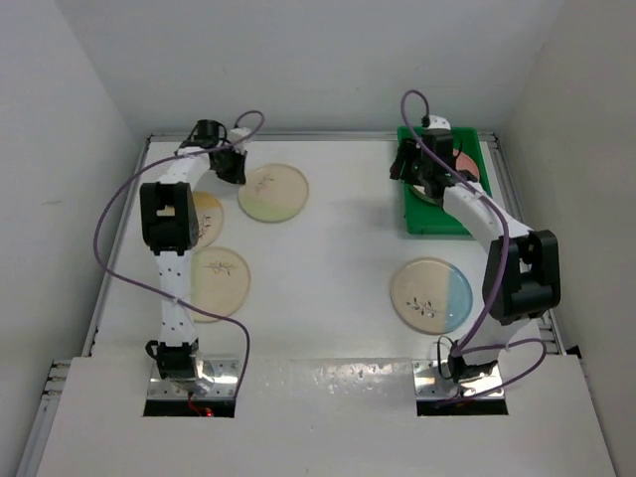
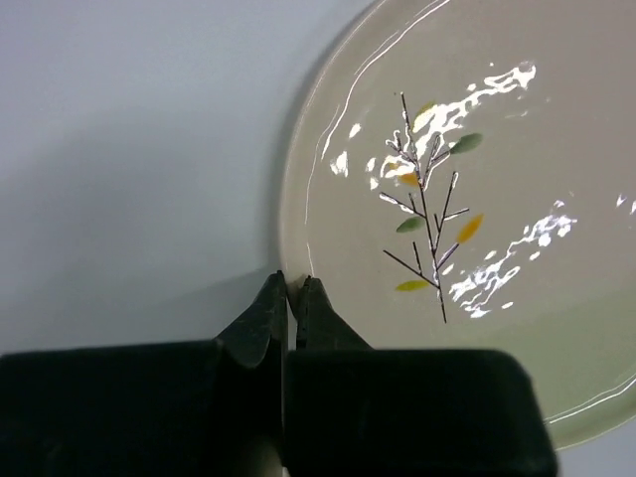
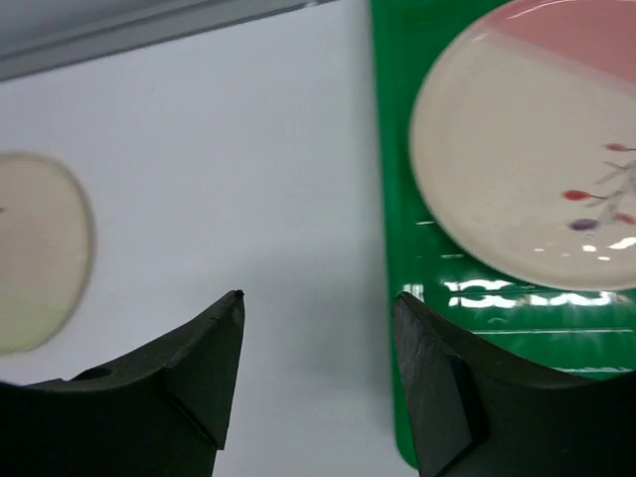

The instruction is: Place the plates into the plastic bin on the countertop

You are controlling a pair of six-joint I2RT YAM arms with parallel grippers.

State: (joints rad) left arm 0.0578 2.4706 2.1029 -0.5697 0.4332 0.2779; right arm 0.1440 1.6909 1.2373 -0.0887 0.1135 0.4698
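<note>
My left gripper (image 1: 236, 165) is at the far left, shut on the left rim of a cream plate (image 1: 273, 192) with a pale green segment. In the left wrist view the jaws (image 2: 293, 284) pinch that plate's edge (image 2: 467, 209), and its leafy sprig is in plain sight. My right gripper (image 1: 412, 171) is open and empty over the left wall of the green plastic bin (image 1: 437, 224). A pink-segment plate (image 3: 527, 169) lies in the bin (image 3: 397, 199). In the right wrist view one finger is over the white countertop (image 3: 248, 179) and the other over the bin.
A blue-segment plate (image 1: 431, 295) lies at the near right. Two more plates lie at the left, one (image 1: 206, 219) partly under my left arm and one (image 1: 219, 283) nearer. White walls close in the countertop on three sides.
</note>
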